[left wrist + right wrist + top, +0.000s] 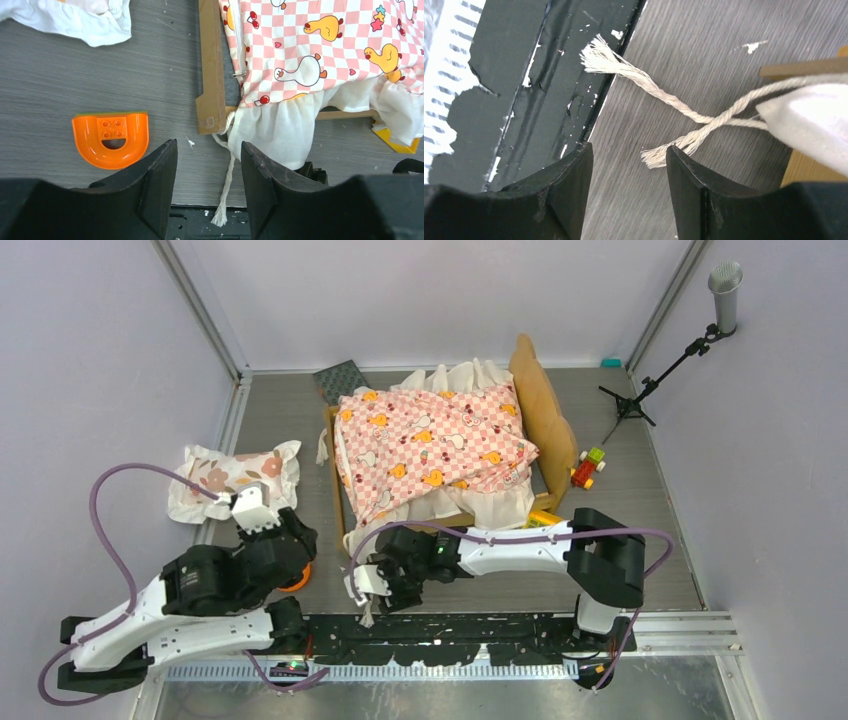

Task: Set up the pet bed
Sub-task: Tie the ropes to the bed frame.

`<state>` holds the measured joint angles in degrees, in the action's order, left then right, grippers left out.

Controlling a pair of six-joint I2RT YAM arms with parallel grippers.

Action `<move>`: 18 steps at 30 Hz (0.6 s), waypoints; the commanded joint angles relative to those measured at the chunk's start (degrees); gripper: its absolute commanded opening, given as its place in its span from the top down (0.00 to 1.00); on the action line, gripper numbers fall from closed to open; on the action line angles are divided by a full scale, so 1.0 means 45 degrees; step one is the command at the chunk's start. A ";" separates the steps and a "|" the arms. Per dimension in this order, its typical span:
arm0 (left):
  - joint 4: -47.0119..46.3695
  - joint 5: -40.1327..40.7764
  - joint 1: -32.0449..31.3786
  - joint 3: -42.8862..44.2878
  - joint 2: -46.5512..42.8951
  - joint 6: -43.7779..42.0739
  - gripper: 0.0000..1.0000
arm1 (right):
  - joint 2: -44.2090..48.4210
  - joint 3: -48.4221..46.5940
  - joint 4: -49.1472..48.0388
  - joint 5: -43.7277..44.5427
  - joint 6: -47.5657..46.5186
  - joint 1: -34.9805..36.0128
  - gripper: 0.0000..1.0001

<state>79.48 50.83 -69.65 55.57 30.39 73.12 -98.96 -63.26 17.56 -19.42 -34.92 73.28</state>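
Top external: pet bed (pixel 545 410) sits mid-table under the checkered sheet (pixel 430 445). Left wrist: left gripper (pixel 209 150), half open, empty, faces the bed's near corner. Right wrist: right gripper (pixel 629 155) gapes empty above loose cords (pixel 659 96); snagging one could drag the sheet.

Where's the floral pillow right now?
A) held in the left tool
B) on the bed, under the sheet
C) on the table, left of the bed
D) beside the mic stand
C: the floral pillow lies on the table, left of the pet bed and apart from it, clear of the checkered sheet draped over the frame.
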 commanded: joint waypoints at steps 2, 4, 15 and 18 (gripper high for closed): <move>-0.0583 0.1008 -0.0047 0.0782 0.0787 -0.1368 0.48 | 0.0840 0.0342 -0.1068 -0.0702 -0.3002 0.0054 0.40; -0.0779 0.1128 -0.0028 0.0936 0.1104 -0.1776 0.48 | 0.0759 0.0193 -0.1115 -0.0742 -0.3237 0.0141 0.40; -0.4839 -0.5830 0.7398 0.0647 0.2532 -0.7493 0.51 | -0.0782 -0.1731 0.0375 -0.1341 -0.4956 0.0415 0.40; -0.5387 -0.8576 1.0330 0.0375 0.2690 -0.8481 0.53 | -0.1410 -0.2559 0.1158 -0.1596 -0.5413 0.0415 0.41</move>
<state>63.05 32.10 -34.87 58.41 41.60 45.84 -102.65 -69.32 18.13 -23.90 -54.54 74.96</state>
